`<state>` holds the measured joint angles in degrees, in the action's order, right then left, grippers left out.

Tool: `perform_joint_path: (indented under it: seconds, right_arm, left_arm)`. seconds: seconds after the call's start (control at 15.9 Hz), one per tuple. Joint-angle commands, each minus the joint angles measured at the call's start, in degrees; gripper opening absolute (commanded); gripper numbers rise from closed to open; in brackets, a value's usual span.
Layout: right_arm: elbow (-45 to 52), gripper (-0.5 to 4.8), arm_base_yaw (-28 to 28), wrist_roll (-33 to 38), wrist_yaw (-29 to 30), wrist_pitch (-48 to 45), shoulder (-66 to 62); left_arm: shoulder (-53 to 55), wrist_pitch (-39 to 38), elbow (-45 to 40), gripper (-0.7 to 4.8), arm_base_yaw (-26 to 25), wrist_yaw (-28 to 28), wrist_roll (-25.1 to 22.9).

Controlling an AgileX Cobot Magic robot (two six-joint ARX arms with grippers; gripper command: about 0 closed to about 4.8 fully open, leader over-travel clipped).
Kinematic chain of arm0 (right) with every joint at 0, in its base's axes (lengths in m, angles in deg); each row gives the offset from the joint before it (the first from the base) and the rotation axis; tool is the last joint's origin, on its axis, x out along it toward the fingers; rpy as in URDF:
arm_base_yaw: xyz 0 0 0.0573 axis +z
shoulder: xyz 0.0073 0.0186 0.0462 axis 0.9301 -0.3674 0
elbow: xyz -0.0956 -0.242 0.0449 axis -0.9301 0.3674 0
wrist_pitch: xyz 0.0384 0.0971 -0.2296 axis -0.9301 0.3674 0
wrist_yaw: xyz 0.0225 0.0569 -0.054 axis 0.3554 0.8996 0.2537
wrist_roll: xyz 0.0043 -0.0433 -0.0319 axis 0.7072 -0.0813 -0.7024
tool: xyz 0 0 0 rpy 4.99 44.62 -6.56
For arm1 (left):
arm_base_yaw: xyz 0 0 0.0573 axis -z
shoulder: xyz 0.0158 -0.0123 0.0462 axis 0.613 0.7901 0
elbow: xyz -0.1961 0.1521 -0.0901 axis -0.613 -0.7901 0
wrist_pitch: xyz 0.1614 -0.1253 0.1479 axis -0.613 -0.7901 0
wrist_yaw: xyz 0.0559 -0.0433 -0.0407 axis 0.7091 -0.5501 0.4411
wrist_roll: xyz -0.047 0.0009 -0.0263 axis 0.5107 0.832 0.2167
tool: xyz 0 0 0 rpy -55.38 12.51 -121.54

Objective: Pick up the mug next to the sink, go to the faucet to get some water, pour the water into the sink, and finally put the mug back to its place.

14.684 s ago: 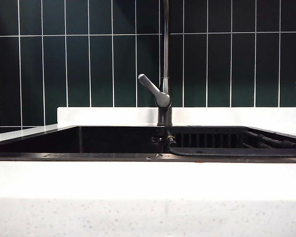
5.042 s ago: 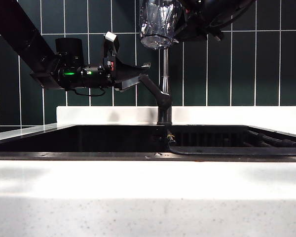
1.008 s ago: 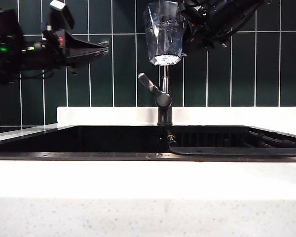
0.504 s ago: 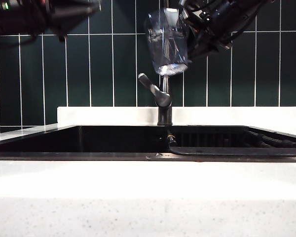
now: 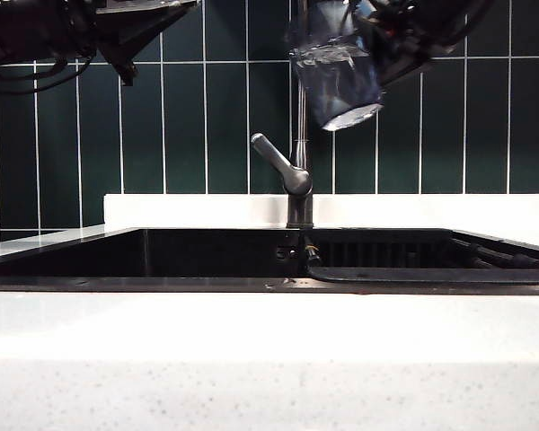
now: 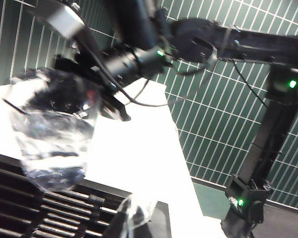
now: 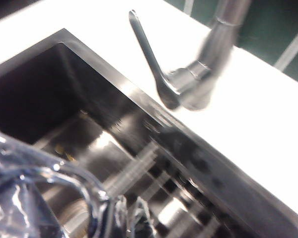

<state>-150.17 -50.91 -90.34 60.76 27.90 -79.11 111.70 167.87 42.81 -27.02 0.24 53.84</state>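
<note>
I count one mug (image 5: 337, 76), one faucet (image 5: 298, 135), one sink (image 5: 207, 256). My right pincer (image 5: 386, 36) grips the tilted mug, at its two o'clock, above the sink. My left pincer (image 5: 184, 7) is closed, empty, high.

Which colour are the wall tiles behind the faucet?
Dark green wall tiles with pale grout lines, clearest in the exterior view.

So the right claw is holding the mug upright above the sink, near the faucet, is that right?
Not quite. The exterior view shows the mug tilted, not upright. The right claw does hold it above the sink, near the faucet.
</note>
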Motion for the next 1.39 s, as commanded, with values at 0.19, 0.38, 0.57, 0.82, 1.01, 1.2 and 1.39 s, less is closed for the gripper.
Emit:
perform_joint_path:
  seconds: [0.19, 0.38, 0.57, 0.82, 1.01, 1.2, 1.39]
  right_arm:
    - [10.2, -0.04, 0.1, -2.0, -6.8, -2.2, 5.0]
    - [15.3, -0.04, 0.3, -2.0, -7.4, -4.6, 7.9]
    - [17.8, -0.04, 0.3, -2.4, -9.3, -4.8, 10.1]
    - [17.9, -0.04, 4.0, -7.6, -16.0, -2.6, 10.9]
    - [17.9, -0.04, 6.7, -8.3, -19.1, -2.5, 10.9]
    - [17.9, -0.04, 6.7, -10.2, -22.9, -1.6, 10.9]
    - [17.9, -0.04, 6.7, -13.8, -27.7, -0.1, 10.8]
  left_arm:
    - [-0.9, -0.5, -0.7, -0.05, 0.1, -0.5, -0.4]
    - [-1.1, -0.6, -2.4, -0.05, 0.6, -0.6, -0.7]
    - [-1.1, -0.7, -4.6, -0.05, 0.7, -1.3, -0.7]
    - [-1.1, -2.3, -7.1, -0.05, 1.7, -0.3, -2.2]
    - [-1.1, -3.1, -7.4, -0.05, 1.8, -0.3, -3.0]
    - [-1.1, -3.7, -7.4, -0.05, 2.2, -0.5, -3.0]
    - [-1.1, -3.7, -7.4, -0.05, 2.2, -0.5, -3.0]
